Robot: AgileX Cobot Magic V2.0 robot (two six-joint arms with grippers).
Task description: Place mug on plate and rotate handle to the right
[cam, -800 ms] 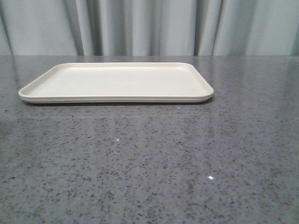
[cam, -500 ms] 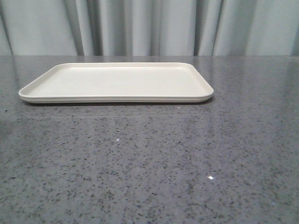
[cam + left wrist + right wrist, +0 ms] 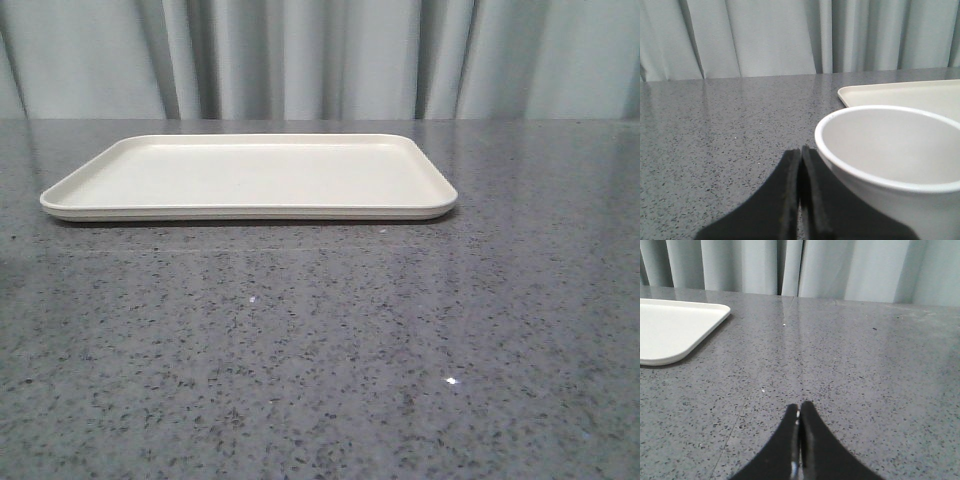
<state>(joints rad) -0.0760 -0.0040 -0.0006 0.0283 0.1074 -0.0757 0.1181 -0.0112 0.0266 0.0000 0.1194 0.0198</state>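
Cream plate (image 3: 250, 175), bare granite table (image 3: 320, 350) all round.

text: none legible — labels: none | brands, numbers: none

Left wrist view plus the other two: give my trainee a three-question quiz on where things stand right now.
1. True or false: the mug already stands on the plate.
2. The left pincer is: A) open around the mug, B) shut beside the mug, C) out of view.
3. Fill in: in the right wrist view, the right pincer is shut and holds ____.

Key
1. False. The front view shows the plate bare, and the left wrist view shows the mug close to the pincer, nearer than the plate's corner.
2. B. Its fingers are pressed together next to the mug's rim.
3. Nothing; only grey table lies ahead.
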